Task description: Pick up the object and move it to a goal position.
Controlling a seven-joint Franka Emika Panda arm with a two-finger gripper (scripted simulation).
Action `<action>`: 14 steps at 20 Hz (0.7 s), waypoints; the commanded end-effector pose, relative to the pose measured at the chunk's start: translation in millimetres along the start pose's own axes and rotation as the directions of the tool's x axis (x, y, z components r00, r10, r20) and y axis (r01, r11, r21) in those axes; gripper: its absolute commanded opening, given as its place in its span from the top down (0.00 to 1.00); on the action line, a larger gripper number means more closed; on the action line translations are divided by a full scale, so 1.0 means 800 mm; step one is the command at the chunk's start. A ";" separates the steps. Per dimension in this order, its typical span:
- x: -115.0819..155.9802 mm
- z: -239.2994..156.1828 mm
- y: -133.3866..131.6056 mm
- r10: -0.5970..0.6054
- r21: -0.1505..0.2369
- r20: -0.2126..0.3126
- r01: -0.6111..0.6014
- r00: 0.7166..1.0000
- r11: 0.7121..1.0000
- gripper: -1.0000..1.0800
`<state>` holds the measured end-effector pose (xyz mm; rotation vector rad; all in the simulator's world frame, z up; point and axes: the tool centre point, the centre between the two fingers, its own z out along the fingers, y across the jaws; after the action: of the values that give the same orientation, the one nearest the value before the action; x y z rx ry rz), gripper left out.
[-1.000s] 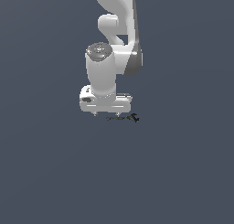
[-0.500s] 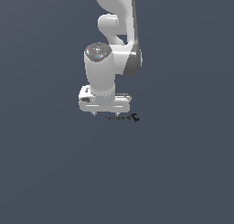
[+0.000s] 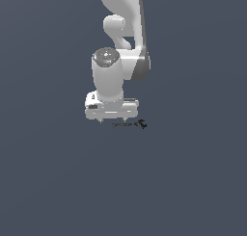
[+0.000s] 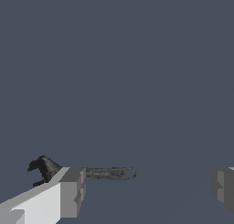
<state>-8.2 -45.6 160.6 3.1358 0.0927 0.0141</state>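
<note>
Object (image 4: 91, 173) first, as the wrist view shows it closest: a slim dull grey-brown shaft with a black jagged end, lying flat on the dark grey counter (image 4: 137, 81). One pale finger (image 4: 68, 193) of the end effector (image 4: 146, 189) stands in front of the shaft near its black end and hides a short stretch of it; whether it touches the shaft cannot be told. The other finger shows only at the picture's edge, well apart from the first, so the fingers are spread wide with nothing clamped between them. Most of the shaft lies in the gap between them, with the black end poking out past the nearer finger.

In the exterior view the end effector (image 3: 112, 120) hangs low over the counter (image 3: 58, 182), fingertips pointing down. The object (image 3: 129, 124) lies just beneath it and reaches out towards the exterior view's right, its black end past the hand's edge. Behind and above, the white arm (image 3: 120, 47) rises out of the picture.
</note>
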 end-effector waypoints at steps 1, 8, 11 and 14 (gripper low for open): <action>-0.003 0.005 -0.003 -0.044 -0.002 0.001 0.044 0.999 0.999 0.04; -0.014 0.024 -0.014 -0.222 -0.007 0.007 0.223 0.975 0.975 0.04; -0.020 0.034 -0.020 -0.315 -0.009 0.010 0.315 0.949 0.949 0.04; -0.027 0.044 -0.026 -0.405 -0.009 0.013 0.405 0.914 0.914 0.04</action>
<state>-27.6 -28.4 129.2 3.0536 0.6609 -0.0028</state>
